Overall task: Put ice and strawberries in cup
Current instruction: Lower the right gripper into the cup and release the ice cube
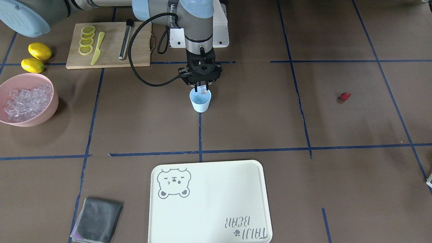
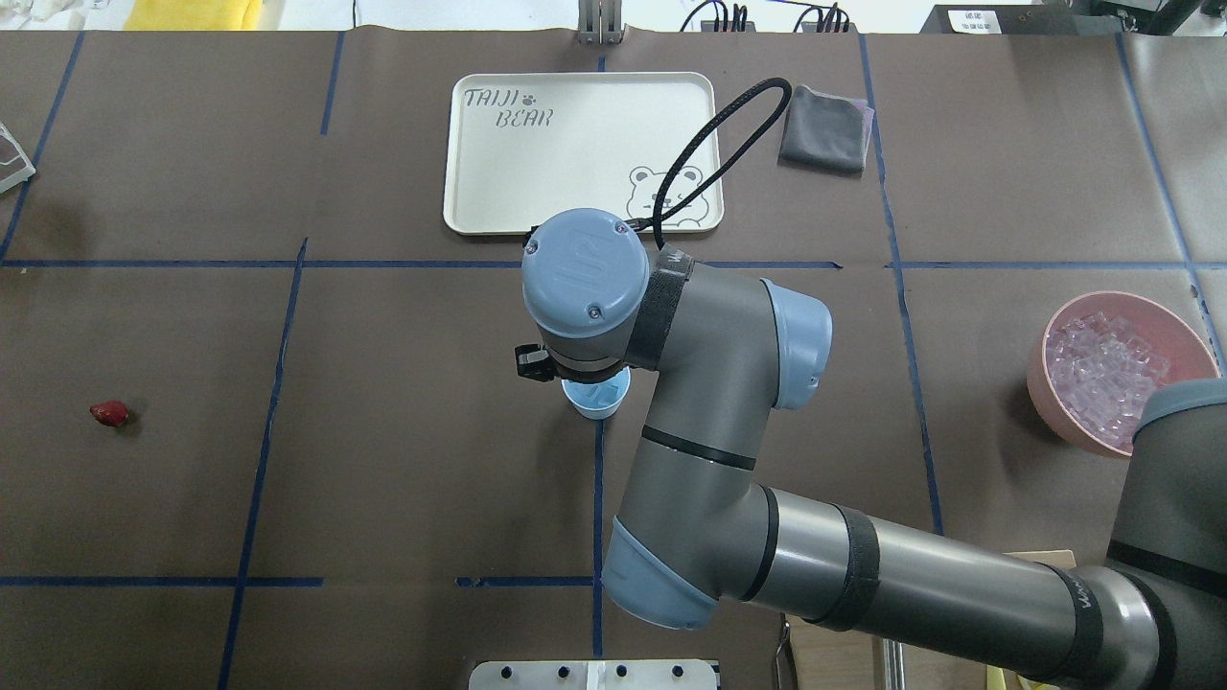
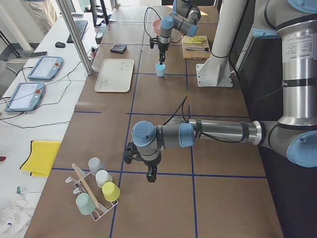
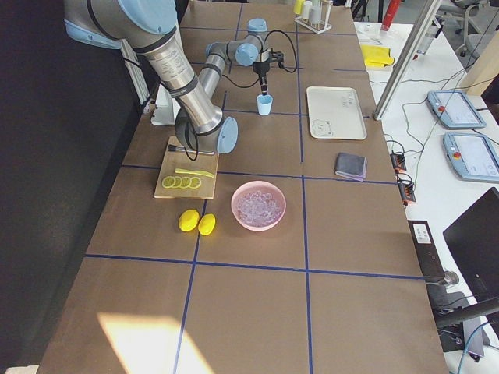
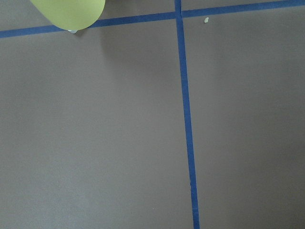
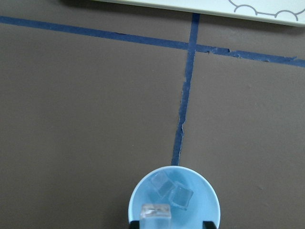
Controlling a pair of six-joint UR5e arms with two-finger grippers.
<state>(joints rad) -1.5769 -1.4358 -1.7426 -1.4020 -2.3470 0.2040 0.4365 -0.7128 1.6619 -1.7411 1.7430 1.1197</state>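
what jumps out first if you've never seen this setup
The right hand hangs over the light blue cup in the middle of the table, with an ice cube between its fingers and two cubes inside. A pink bowl heaped with ice sits on the robot's right, and a lone strawberry lies far out on its left.

You're in a robot lab: beside the table (image 3: 223, 168), your white bench (image 3: 49, 119) holds two teach pendants (image 3: 45, 67) and a keyboard (image 3: 79, 26); the table is brown-papered, gridded with blue tape (image 1: 200, 135).
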